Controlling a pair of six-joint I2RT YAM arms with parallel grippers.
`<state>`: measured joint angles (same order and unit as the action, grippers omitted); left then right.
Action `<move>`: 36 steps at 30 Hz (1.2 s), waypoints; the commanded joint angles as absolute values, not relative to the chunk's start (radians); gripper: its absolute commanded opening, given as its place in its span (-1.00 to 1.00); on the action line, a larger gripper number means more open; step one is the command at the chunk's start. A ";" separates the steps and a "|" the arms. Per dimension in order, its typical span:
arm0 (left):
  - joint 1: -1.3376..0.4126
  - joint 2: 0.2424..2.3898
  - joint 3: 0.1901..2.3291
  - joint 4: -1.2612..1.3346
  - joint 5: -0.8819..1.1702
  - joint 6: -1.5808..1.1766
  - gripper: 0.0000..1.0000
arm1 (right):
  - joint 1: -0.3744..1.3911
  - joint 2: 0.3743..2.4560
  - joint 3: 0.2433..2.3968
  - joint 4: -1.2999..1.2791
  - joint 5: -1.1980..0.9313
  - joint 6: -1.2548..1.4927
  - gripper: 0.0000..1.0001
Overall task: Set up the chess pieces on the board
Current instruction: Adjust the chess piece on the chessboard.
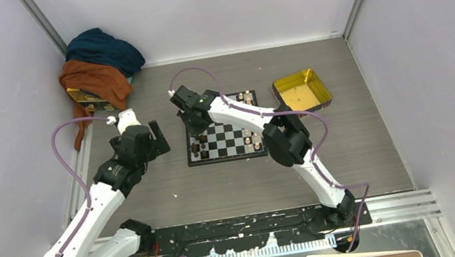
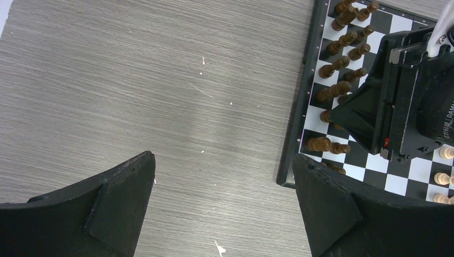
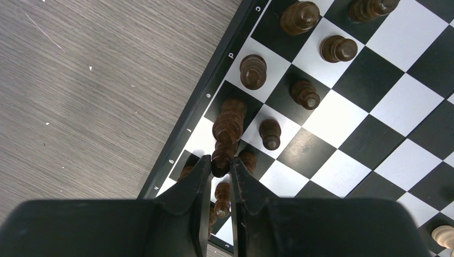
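Note:
The board (image 1: pixel 230 143) lies mid-table, with dark brown pieces along its left side and light-tan chess pieces (image 1: pixel 253 141) on its right side. My right gripper (image 1: pixel 197 135) hangs over the left columns. In the right wrist view the right gripper (image 3: pixel 219 163) is shut on the top of a tall dark brown piece (image 3: pixel 227 128) at the board's (image 3: pixel 409 101) left edge. One tan piece (image 3: pixel 441 235) shows at the lower right. My left gripper (image 2: pixel 222 160) is open over bare table, left of the board (image 2: pixel 297 128), holding nothing.
A shiny yellow tray (image 1: pixel 300 91) stands right of the board at the back. A pile of blue and rust cloth (image 1: pixel 98 62) fills the back left corner. Several dark pieces (image 3: pixel 305 93) stand close around the gripped one. Grey walls enclose three sides.

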<state>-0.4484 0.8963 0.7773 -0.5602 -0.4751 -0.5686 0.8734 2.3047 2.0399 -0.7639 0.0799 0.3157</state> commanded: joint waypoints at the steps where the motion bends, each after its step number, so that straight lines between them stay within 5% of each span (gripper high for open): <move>1: -0.440 0.893 0.790 -0.541 -0.487 -0.572 0.99 | 0.883 2.244 2.071 -0.761 0.078 0.298 -0.72; 36: -0.440 0.885 0.774 -0.543 -0.481 -0.586 0.99 | 0.905 2.240 2.076 -0.749 0.042 0.302 -0.75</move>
<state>-0.4484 0.8967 0.7773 -0.5602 -0.4744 -0.5732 0.8906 2.3047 2.0403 -0.7643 0.0681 0.3111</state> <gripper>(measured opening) 0.996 0.220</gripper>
